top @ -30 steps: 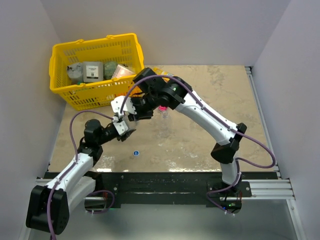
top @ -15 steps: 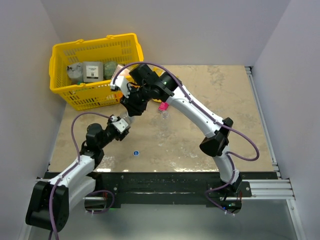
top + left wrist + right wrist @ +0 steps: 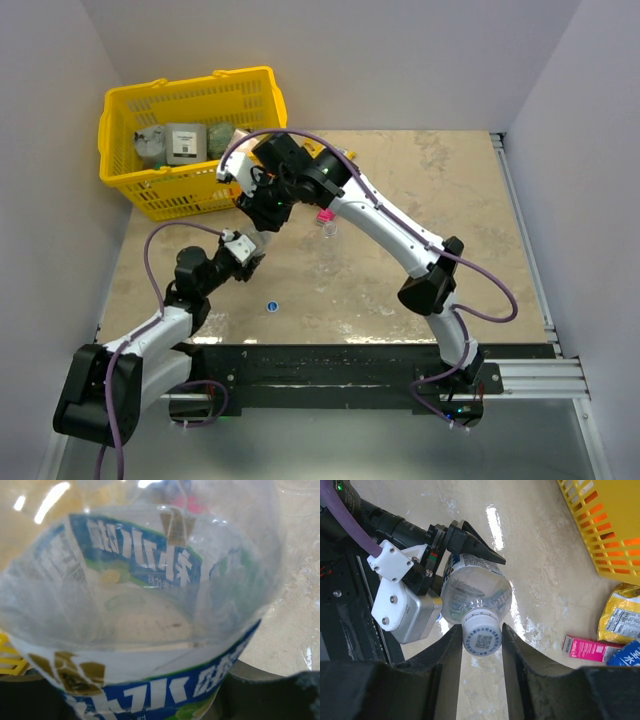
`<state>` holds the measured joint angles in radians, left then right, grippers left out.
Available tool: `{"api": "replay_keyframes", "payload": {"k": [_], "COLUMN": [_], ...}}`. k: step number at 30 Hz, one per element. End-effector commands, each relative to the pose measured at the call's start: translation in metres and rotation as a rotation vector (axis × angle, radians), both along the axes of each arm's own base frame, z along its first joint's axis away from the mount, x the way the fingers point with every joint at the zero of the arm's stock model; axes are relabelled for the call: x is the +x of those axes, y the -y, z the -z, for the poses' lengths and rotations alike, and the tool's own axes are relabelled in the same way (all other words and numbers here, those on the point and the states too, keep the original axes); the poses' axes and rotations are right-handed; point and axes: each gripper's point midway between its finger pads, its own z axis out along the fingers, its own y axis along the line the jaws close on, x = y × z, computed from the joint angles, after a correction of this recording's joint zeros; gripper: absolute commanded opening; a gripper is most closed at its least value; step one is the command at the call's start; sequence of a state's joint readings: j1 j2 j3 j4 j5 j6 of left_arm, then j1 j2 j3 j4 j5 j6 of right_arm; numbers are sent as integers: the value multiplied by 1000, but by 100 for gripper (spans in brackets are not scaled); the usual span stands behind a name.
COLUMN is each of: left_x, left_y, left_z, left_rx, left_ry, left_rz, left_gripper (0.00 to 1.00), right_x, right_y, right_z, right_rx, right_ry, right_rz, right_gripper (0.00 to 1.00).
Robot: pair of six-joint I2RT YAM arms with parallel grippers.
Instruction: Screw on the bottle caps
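Yellow plastic basket [image 3: 185,196] sits at the far left of the tan table [image 3: 420,200], where it was a second ago, and the small blue round cap [image 3: 271,306] has not moved from its spot near the arms' bases. The arms have changed: the left claw [image 3: 249,252] has shifted only slightly, while the right arm has swung leftward, so its wrist now hangs just beside the basket's near wall and its elbow is drawn in toward the centre. Over the last half second it has barely moved. From above, the right wrist covers most of the spot where the two claws meet, so the held thing hardly shows there. The left wrist camera is filled by a clear plastic bottle [image 3: 150,605] with a blue, white and green label, its body lying between the dark fingers at the bottom of that view. Only the right wrist camera shows the top end, where a whitish round screw cap [image 3: 482,640] printed with a code square sits on the bottle's neck, facing the lens. The left claw is partly open, clamped around the bottle's labelled body and holding it above the table. The right claw [image 3: 481,628] is partly open and opening, its two fingers on opposite sides of the cap. Farther right, a second clear bottle [image 3: 328,230] stands on the table beside a pink packet [image 3: 590,649], with a yellow snack packet [image 3: 620,611] near it.
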<state>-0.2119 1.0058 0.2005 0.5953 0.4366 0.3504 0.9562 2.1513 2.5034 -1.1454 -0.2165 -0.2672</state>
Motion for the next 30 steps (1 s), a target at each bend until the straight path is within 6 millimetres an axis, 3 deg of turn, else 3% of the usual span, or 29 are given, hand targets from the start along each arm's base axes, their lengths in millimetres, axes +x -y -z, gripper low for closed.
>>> {"api": "replay_keyframes", "payload": {"k": [1, 4, 6, 8, 9, 11, 13, 15, 16, 17, 23, 30], "left_x": [13, 16, 17, 20, 20, 18, 16, 3, 3, -5, -8, -7], "left_y": [10, 11, 13, 18, 17, 24, 28, 34, 36, 39, 41, 43], "left_z": [-45, -41, -37, -35, -35, -33, -37, -27, -33, -24, -23, -35], "left_rx": [-112, -102, -94, -85, -85, -68, -43, 16, 36, 76, 195, 213], "left_ry": [128, 113, 94, 74, 69, 58, 65, 46, 59, 48, 67, 95], "left_rz": [20, 29, 51, 85, 92, 156, 222, 331, 364, 422, 536, 554], "left_gripper": [0, 0, 0, 0, 0, 0, 0, 0, 0, 0, 0, 0], "right_x": [-5, -3, -5, -8, -19, -27, -37, -46, -51, -53, -62, -63], "right_y": [15, 14, 19, 20, 31, 37, 51, 59, 65, 69, 67, 65], "right_z": [10, -25, -60, -85, -99, -111, -108, -90, -92, -87, -61, -40], "right_rx": [-88, -5, 68, 135, 157, 179, 145, 72, 59, 20, -53, -109], "right_ry": [-11, 51, 126, 195, 218, 287, 338, 417, 457, 512, 576, 607], "right_rz": [29, 20, 5, -48, -73, -155, -242, -419, -475, -566, -826, -969], "right_gripper": [44, 61, 71, 75, 77, 77, 75, 73, 72, 72, 69, 65]}}
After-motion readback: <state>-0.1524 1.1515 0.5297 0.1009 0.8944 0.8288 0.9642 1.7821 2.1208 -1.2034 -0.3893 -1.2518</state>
